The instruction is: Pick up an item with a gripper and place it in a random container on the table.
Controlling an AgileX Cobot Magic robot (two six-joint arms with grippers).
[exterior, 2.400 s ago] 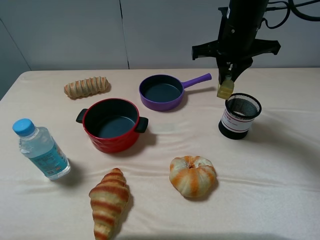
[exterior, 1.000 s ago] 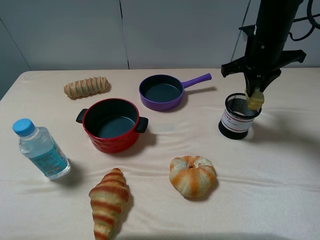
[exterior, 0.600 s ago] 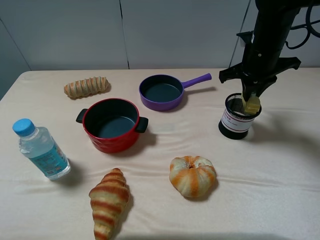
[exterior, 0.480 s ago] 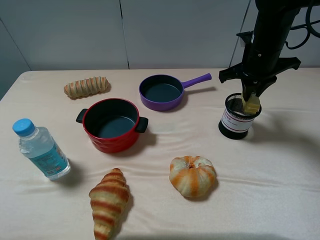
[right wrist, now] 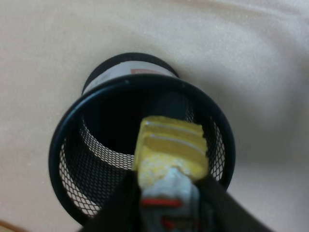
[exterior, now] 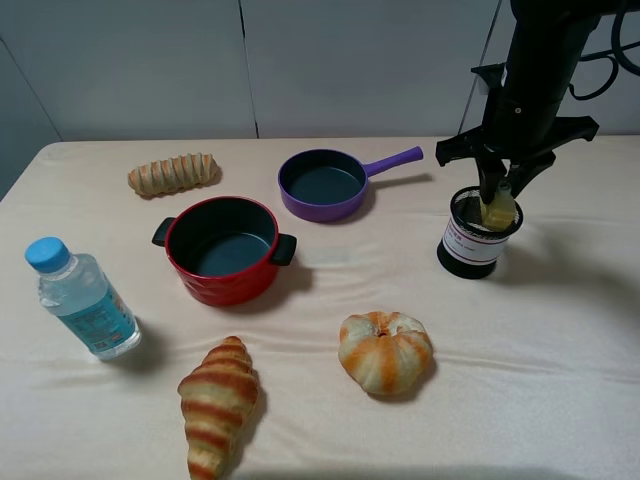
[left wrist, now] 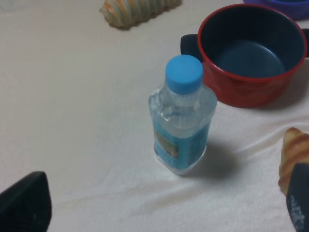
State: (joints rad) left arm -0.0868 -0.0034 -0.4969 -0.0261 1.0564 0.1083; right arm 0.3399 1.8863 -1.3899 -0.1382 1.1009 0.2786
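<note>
My right gripper (exterior: 500, 190) hangs straight over the black wire-mesh cup (exterior: 470, 248) at the right of the table (exterior: 560, 340). It is shut on the small yellow cake slice (exterior: 498, 211), which sits at the cup's rim, partly inside the mouth. In the right wrist view the cake slice (right wrist: 169, 150) hangs between my fingers (right wrist: 120, 203) over the open cup (right wrist: 96, 159), its white-and-red topping toward the camera. My left gripper (left wrist: 161, 208) is open and empty, high over the cloth near the water bottle (left wrist: 181, 121); it does not show in the high view.
A purple long-handled pan (exterior: 325, 185) and a red two-handled pot (exterior: 222, 248) stand left of the cup. A striped bun (exterior: 385, 352), a croissant (exterior: 217, 402), a long bread (exterior: 173, 173) and the water bottle (exterior: 82, 300) lie around them.
My right gripper carried the cake slice from beside the pan handle rightwards over the mesh cup, then lowered it to the cup's mouth. The other objects stayed put.
</note>
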